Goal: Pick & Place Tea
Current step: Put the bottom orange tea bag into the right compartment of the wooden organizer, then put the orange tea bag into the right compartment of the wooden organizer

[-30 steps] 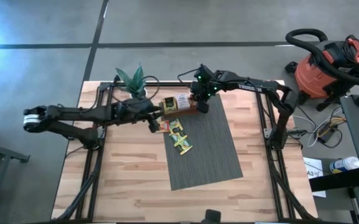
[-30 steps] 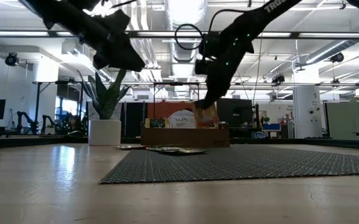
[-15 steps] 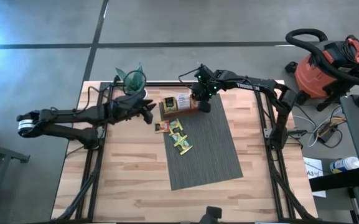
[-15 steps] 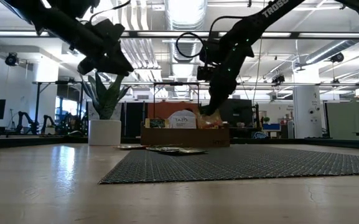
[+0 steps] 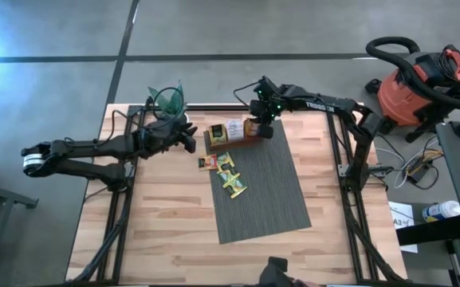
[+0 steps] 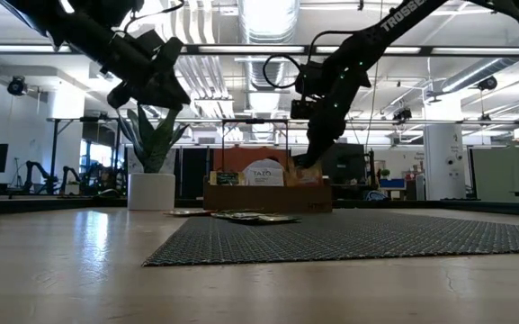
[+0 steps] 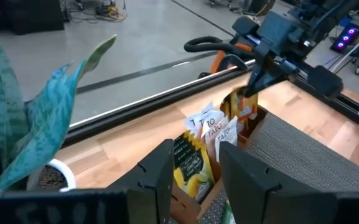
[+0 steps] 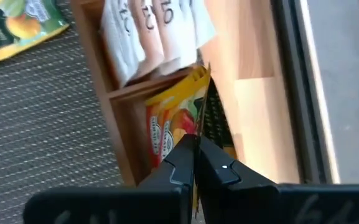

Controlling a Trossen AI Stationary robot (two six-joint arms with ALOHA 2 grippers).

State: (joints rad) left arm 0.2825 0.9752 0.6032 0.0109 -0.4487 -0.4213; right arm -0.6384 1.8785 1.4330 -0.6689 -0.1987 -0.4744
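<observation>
right jaws (image 8: 196,163) pinching one orange sachet (image 8: 173,121)

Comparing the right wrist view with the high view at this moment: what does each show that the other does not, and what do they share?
Only the right wrist view shows the right end effector shut on the edge of an orange fruit-printed tea sachet standing in a compartment.

Only the high view shows the left end effector hovering beside the tray and the red shop vacuum.

Both show the long brown wooden compartment tray, its white sachets, and the grey woven mat.
</observation>
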